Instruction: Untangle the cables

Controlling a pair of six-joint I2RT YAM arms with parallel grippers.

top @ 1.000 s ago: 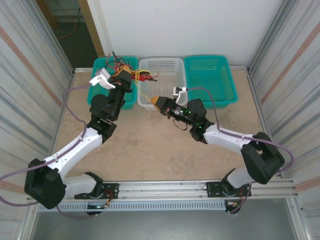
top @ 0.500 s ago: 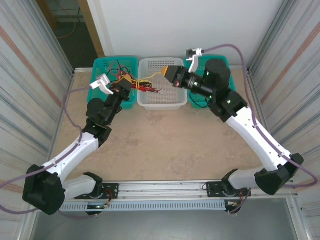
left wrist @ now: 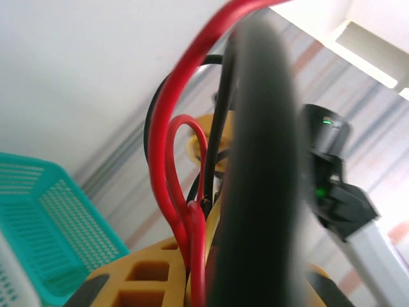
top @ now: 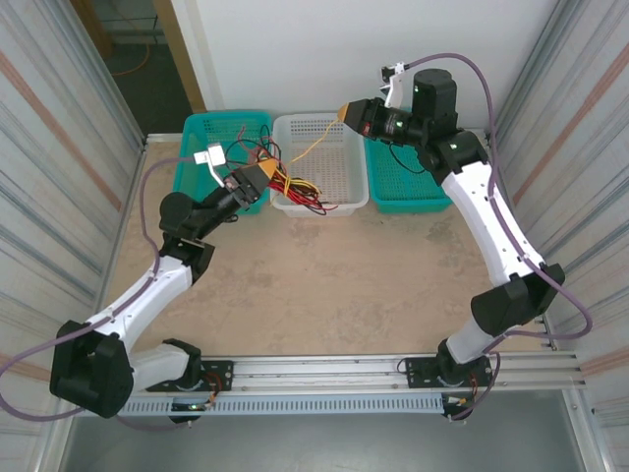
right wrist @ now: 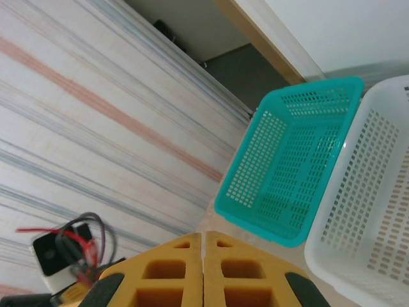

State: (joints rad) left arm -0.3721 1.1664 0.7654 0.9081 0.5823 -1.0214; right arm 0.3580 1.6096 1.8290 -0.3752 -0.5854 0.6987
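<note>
Right arm (top: 486,221) has swung up and back in the last second: from low at the front of the white basket (top: 324,203) to stretched high, wrist now over the inner corner of the right teal basket (top: 418,192). Left arm (top: 147,290) has drawn back and turned inward, forearm angled towards the white basket. The cable bundle (top: 295,183) came with it. It sat over the left teal basket (top: 204,138) before and now hangs across the white basket's front left corner. The yellow cable (top: 316,144) now runs as a long slanted line from the bundle up to the right gripper (top: 348,111), so I judge one strand is being pulled free, though its lower end is lost among the rest. Right gripper: fingers pressed flat together in its wrist view (right wrist: 203,238), no gap. From above the yellow cable ends at its tip, so it reads as pinched there. Left gripper (top: 261,178): clamped on the bundle. Its wrist view shows a red cable (left wrist: 167,160) looping out from between the fingers, with a dark strand blurred close to the lens.
</note>
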